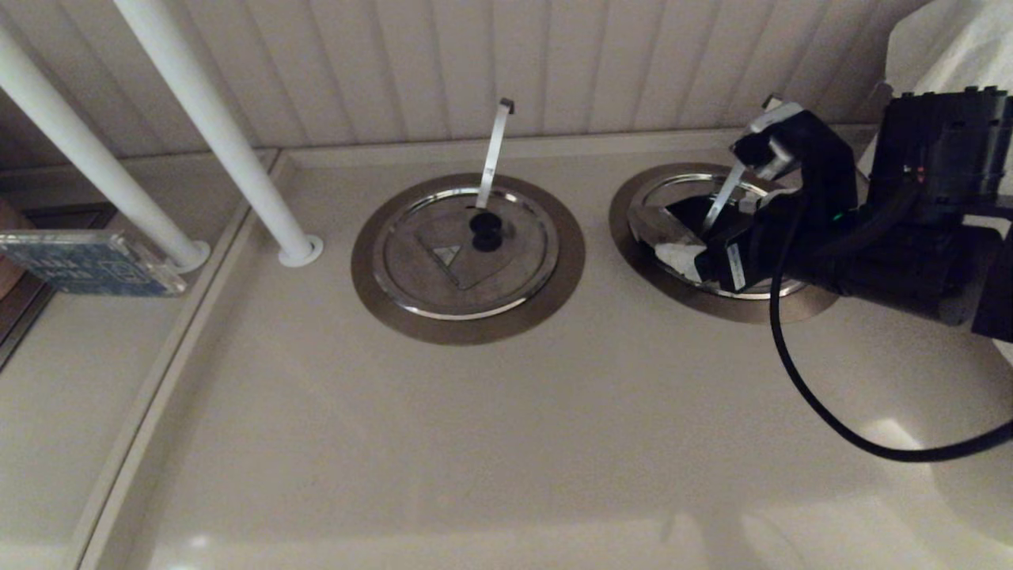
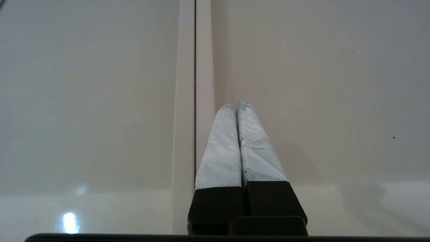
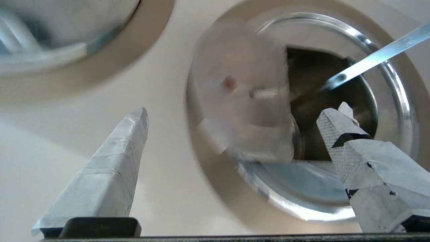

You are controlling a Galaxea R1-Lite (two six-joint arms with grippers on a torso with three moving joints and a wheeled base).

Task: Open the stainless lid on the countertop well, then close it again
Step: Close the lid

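The stainless lid (image 1: 669, 180) sits in the countertop well (image 1: 631, 207) at the right. Its wedge flap (image 3: 242, 90) is tilted up and blurred, baring the dark interior (image 3: 319, 97). A flat utensil handle (image 3: 376, 57) sticks up out of the hole. My right gripper (image 3: 237, 112) hovers over the lid, open wide. One taped finger (image 3: 336, 131) is over the dark hole, the other finger (image 3: 124, 151) is outside the ring over the counter. The flap stands between them, touched by neither. My left gripper (image 2: 234, 105) is shut and empty, out of the head view.
The twin lid (image 1: 443, 273) with a bright white triangle lies closed in its own ring (image 1: 372, 269) to the left, a utensil handle (image 1: 495, 150) rising from it. Two white poles (image 1: 229, 150) stand at the back left. A black cable (image 1: 799, 380) hangs from my right arm.
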